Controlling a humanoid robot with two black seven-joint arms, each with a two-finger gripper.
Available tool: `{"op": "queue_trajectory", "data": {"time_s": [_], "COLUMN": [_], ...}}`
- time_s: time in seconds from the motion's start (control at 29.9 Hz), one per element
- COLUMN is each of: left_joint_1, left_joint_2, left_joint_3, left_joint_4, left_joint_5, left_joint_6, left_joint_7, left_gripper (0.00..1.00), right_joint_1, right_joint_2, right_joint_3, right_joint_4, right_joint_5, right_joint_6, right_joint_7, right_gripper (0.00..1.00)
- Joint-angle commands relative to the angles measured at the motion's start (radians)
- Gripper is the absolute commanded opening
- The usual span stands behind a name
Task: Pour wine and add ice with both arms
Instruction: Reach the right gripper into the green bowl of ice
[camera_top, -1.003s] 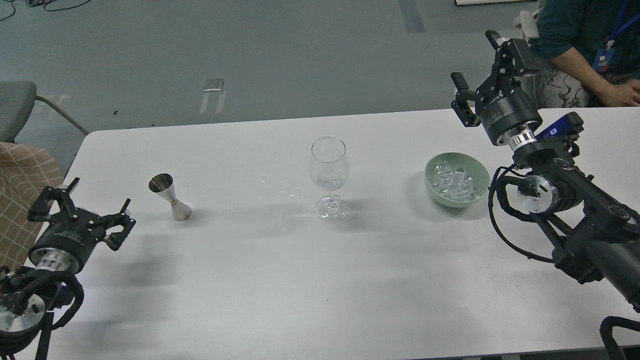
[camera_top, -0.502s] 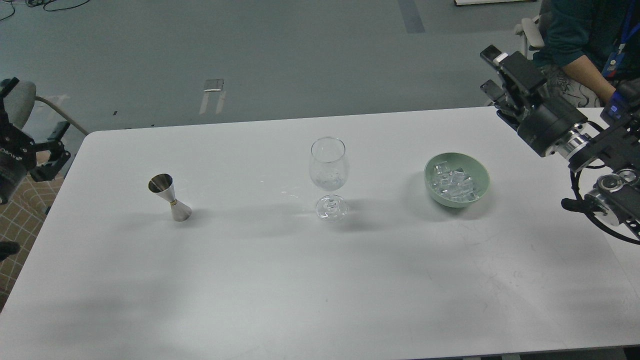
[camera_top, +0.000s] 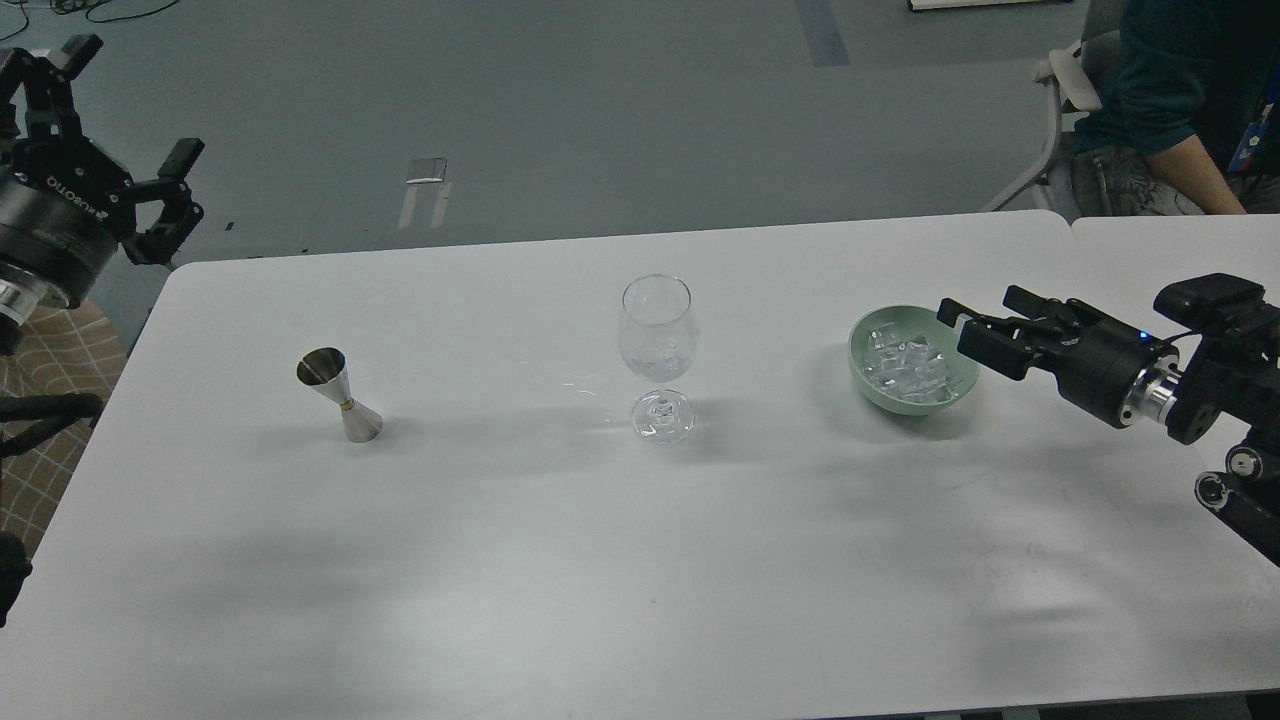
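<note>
My right fingers hang over a white surface that carries a bowl of ice, a glass and a jigger.

The white surface (camera_top: 560, 560) fills most of the view. My right fingers (camera_top: 975, 322) reach in level from the right edge, spread apart and holding nothing, their tips at the right rim of the green bowl (camera_top: 862, 375). My left fingers (camera_top: 125, 110) are raised past the far left corner, also spread wide and empty. The bowl stands toward the right edge, and the ice (camera_top: 908, 364) lies heaped inside it. A clear wine glass (camera_top: 657, 345) stands upright near the middle, well apart from the bowl. A steel jigger (camera_top: 340, 393) stands toward the left edge.
</note>
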Motion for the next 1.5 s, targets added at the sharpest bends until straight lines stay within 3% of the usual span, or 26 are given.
{"op": "queue_trajectory", "data": {"time_s": [0.0,0.3,0.6,0.67,0.87,0.94,1.47], "left_joint_1": [0.001,-0.002,-0.004,-0.002,-0.004,-0.009,-0.015], "left_joint_2": [-0.004,-0.01,-0.021,-0.022,-0.022,-0.024,-0.03], "left_joint_3": [0.0,-0.004,-0.004,-0.004,-0.004,-0.002,-0.002], "left_joint_4": [-0.001,-0.002,-0.004,-0.005,-0.007,-0.007,-0.008], "left_joint_5": [0.001,-0.001,-0.001,-0.001,-0.001,-0.001,-0.001], "left_joint_6": [0.0,0.0,0.0,0.0,0.0,0.0,0.0], "left_joint_7": [-0.001,-0.003,-0.004,-0.004,-0.004,-0.004,-0.004], "left_gripper": [0.98,0.98,0.98,0.98,0.98,0.98,0.98], "right_joint_1": [0.034,0.138,0.168,0.169,0.166,0.175,0.189], "right_joint_2": [0.01,0.061,0.093,0.093,0.093,0.093,0.095], "right_joint_3": [-0.061,-0.187,-0.23,-0.231,-0.236,-0.262,-0.282], "right_joint_4": [-0.031,-0.109,-0.159,-0.162,-0.165,-0.165,-0.169], "right_joint_5": [-0.029,-0.029,-0.037,-0.068,-0.083,-0.091,-0.097], "right_joint_6": [0.0,0.0,0.0,0.002,0.008,0.008,0.012], "right_joint_7": [0.001,0.001,0.001,0.001,0.001,0.002,0.001], "right_gripper": [1.0,1.0,0.92,0.8,0.66,0.53,0.58]}}
